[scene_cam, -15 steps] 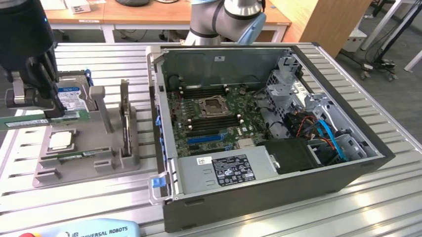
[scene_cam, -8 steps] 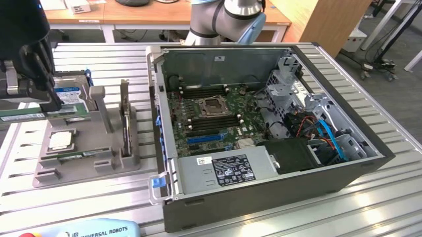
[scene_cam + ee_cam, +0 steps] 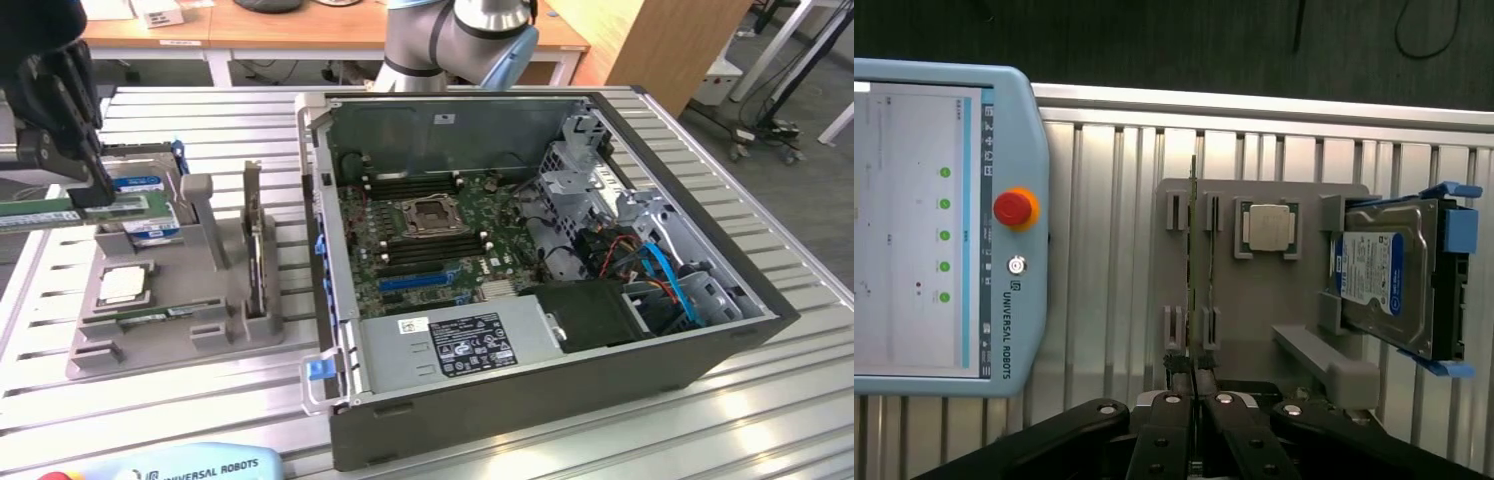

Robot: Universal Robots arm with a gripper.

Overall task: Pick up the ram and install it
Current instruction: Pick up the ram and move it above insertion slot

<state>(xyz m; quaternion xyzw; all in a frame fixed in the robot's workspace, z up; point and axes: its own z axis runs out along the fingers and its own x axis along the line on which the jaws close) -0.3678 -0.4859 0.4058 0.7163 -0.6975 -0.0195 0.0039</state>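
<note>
My black gripper [image 3: 88, 192] hangs at the exterior view's left, above the grey parts holder [image 3: 174, 290], shut on the ram [image 3: 34, 216], a slim green stick held level. In the wrist view the fingers [image 3: 1172, 420] meet around the ram [image 3: 1194, 250], which is seen edge-on and lifted above the holder [image 3: 1254, 320]. A second, matching stick [image 3: 150, 318] lies in the holder's second slot from the front. The open computer case [image 3: 747, 330] stands at the exterior view's right, with the motherboard's long memory slots [image 3: 427, 250] beside the processor socket [image 3: 430, 215].
A square silver processor chip [image 3: 1269, 228] and a blue-labelled hard drive [image 3: 1389, 280] sit in the holder. A light-blue teach pendant [image 3: 934, 230] with a red stop button lies on the slatted metal table [image 3: 240, 120] near its front edge. The arm's base [image 3: 461, 40] stands behind the case.
</note>
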